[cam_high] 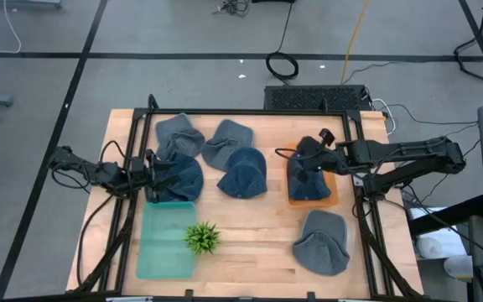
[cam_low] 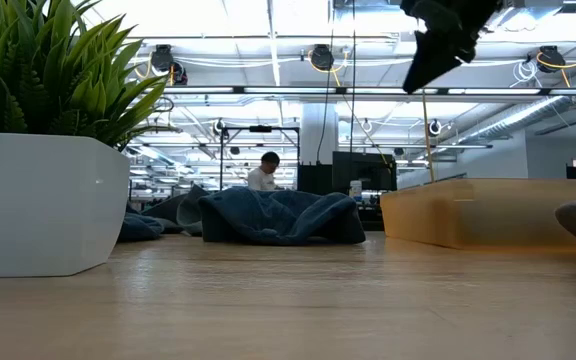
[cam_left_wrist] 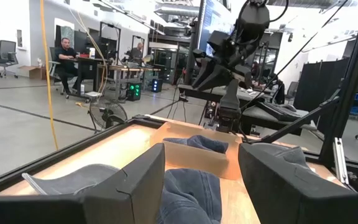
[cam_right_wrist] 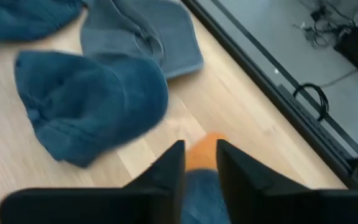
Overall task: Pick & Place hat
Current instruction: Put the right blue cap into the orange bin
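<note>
Hat [cam_high: 309,180], dark blue denim, lies in the orange tray [cam_high: 332,195]; a fold of it shows over the tray's near wall in the left wrist view.

Right gripper [cam_high: 302,159] hangs over the tray's far-left corner, above the hat. Right wrist view: its fingers [cam_right_wrist: 166,168] stand a narrow gap apart, blue cloth and a bit of orange tray showing between them. Whether they pinch the cloth I cannot tell.

Left gripper [cam_high: 153,178] is well to the left of the tray, at the far edge of the green tray [cam_high: 153,252]. Its fingers [cam_left_wrist: 148,180] are spread above a second blue hat [cam_high: 179,178], the cloth lying below them; they do not hold that hat.

Other hats, placed from the orange tray:
- blue cap [cam_high: 243,174], just left of it, on the bare wood.
- grey cap [cam_high: 227,141], farther left and toward the back.
- grey hat [cam_high: 177,132], beyond that, near the table's back-left.
- grey cap [cam_high: 321,242], in front of the tray, apart from it.

Potted plant [cam_high: 201,238] stands at the green tray's right edge, well left of the orange tray.

Person [cam_low: 263,173] sits in the room behind the table.
</note>
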`<action>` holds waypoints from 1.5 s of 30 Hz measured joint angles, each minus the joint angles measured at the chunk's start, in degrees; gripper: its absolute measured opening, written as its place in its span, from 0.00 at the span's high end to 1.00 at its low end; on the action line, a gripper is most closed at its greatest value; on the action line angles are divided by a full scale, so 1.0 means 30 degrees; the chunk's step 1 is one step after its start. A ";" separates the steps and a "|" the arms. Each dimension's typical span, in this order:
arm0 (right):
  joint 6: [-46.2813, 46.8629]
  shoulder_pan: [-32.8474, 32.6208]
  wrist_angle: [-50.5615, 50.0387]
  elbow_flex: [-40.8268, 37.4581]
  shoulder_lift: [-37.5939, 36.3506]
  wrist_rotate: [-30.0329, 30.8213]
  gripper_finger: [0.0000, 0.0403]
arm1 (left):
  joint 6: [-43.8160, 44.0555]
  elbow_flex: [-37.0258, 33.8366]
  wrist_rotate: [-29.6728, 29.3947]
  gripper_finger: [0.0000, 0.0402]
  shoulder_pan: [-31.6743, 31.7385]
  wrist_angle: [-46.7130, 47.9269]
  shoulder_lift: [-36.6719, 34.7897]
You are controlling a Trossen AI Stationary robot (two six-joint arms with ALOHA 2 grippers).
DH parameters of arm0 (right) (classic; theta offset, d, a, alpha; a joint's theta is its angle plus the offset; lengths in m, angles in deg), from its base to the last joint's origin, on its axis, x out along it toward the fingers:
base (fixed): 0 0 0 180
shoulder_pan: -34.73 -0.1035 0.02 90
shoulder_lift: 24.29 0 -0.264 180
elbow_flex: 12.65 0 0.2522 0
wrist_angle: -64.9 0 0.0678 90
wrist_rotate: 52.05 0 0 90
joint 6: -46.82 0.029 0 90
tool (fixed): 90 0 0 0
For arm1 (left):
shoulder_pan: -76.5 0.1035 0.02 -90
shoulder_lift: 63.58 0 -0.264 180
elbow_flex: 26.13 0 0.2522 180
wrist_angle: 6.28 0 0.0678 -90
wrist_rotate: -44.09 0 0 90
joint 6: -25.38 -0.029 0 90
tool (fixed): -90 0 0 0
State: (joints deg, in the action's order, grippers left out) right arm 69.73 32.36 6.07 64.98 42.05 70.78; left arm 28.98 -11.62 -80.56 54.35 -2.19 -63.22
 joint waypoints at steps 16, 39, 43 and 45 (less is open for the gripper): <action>-0.5532 -0.0175 2.0200 -0.7512 0.0004 -0.3550 0.38 | 0.0643 0.0000 -0.0994 0.47 0.0000 -0.0437 0.0000; -0.7387 -0.0160 3.2043 -1.1941 -0.0015 -0.5504 0.22 | -0.1596 0.3698 -0.2602 0.36 0.0000 0.0473 0.3168; -0.7423 -0.0160 3.1962 -1.1941 -0.0015 -0.5504 0.22 | -0.1693 0.5328 -0.3147 0.26 0.0000 0.1141 0.4429; -0.7432 -0.0160 3.2088 -1.1941 -0.0015 -0.5504 0.22 | -0.1238 0.6163 -0.3144 0.22 0.0000 0.1703 0.5130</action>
State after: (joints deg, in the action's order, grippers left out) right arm 47.44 31.88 102.33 29.16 42.01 54.27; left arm 25.26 6.87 -89.99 54.35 2.92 -47.83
